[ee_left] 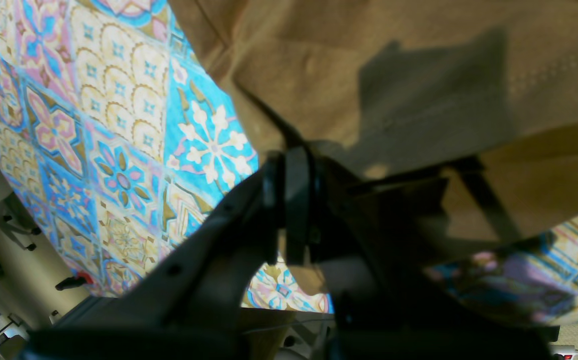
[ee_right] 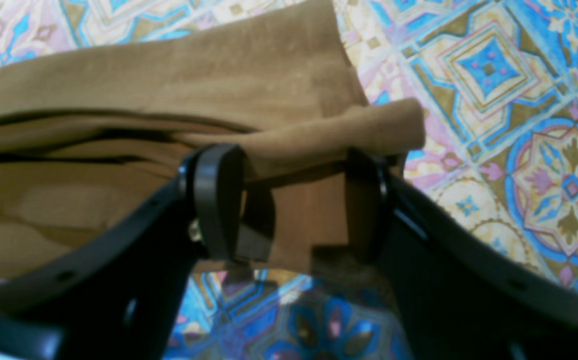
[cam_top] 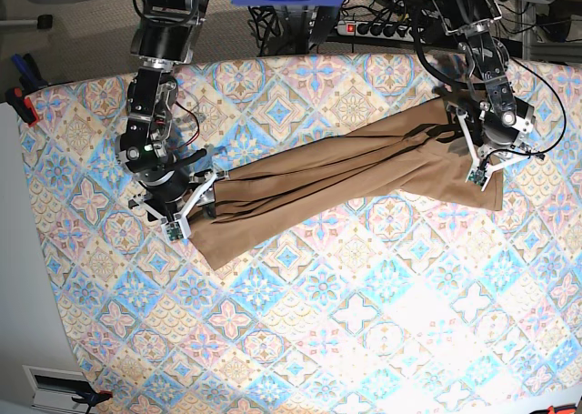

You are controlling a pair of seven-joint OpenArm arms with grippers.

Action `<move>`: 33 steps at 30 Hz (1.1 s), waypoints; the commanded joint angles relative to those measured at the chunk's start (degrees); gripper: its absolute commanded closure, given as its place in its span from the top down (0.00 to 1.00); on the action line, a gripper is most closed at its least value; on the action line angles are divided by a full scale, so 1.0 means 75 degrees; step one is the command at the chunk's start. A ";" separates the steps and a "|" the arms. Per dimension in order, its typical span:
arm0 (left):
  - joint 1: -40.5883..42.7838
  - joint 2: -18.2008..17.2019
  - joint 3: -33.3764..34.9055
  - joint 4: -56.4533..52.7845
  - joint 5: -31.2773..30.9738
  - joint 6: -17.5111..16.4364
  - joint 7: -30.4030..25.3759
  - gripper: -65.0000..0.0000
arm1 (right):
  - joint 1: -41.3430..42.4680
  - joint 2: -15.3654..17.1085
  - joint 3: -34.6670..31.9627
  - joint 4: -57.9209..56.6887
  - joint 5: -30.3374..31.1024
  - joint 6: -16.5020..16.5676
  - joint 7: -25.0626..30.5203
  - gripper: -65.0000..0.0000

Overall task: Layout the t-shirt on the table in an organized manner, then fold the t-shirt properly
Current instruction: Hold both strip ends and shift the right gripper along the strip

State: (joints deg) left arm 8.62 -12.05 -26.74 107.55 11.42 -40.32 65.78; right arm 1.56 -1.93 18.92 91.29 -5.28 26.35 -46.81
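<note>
Base view is bright and sharp, with sun glare washing the desk [cam_top: 391,341] pale at lower right. Both wrist views are soft, their end effectors blurred dark shapes; hard shadows cross the shirt [ee_left: 419,100].

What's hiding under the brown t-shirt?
Under the t-shirt lies the table with its tile-pattern cloth, showing all around the fabric. Whatever sits directly beneath the shirt is covered, so nothing more can be told.

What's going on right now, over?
Left pincer shut on the t-shirt. Right pincer half open, a fold of cloth between its jaws. Shirt stretched across the table. Nothing in the way.
</note>
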 commanded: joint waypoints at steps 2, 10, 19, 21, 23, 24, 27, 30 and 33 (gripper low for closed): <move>-0.0077 -0.0087 -0.0027 0.0107 0.0066 0.0042 -0.0032 0.00 | 0.0290 0.0006 -0.0008 0.0459 0.0088 0.0009 0.0175 0.49; -0.0112 0.0148 -0.0027 0.0107 0.0136 0.0042 -0.0055 0.00 | 0.0360 0.0018 -0.0313 0.0552 0.0088 0.0009 0.0163 0.49; -0.0124 0.0171 -0.0015 0.0107 0.0136 0.0042 -0.0067 0.00 | 0.0360 0.0018 -0.0313 -0.0280 0.0100 0.0009 0.0374 0.49; -0.0124 0.0160 -0.0027 0.0107 0.0136 0.0042 -0.0067 0.00 | 0.0360 0.0018 -0.0313 -0.0374 0.0100 0.0009 0.0585 0.49; -0.0124 0.0160 -0.0027 0.0107 0.0136 0.0042 -0.0067 0.00 | 0.0360 0.0018 -0.0313 -0.0467 0.0100 0.0009 0.0644 0.49; -0.0124 0.0160 -0.0027 0.0107 0.0136 0.0042 -0.0067 0.00 | 0.0360 0.0018 -0.0313 -0.0503 0.0100 0.0009 0.0656 0.49; -0.0124 0.0160 -0.0027 0.0107 0.0136 0.0042 -0.0067 0.00 | 0.0360 0.0018 -0.0313 -0.0608 0.0100 0.0009 0.0679 0.49; -0.0124 0.0160 -0.0027 0.0107 0.0136 0.0042 -0.0067 0.00 | 0.0360 0.0018 -0.0313 -0.0643 0.0100 0.0009 0.0679 0.49; -0.0124 0.0160 -0.0027 0.0107 0.0136 0.0042 -0.0067 0.00 | 0.0360 0.0029 -0.0301 -0.0643 0.0100 0.0009 0.0679 0.49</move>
State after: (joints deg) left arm 8.29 -10.31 -26.79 107.55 12.08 -40.32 65.60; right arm 3.05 -1.91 16.56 85.54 -5.13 26.35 -43.18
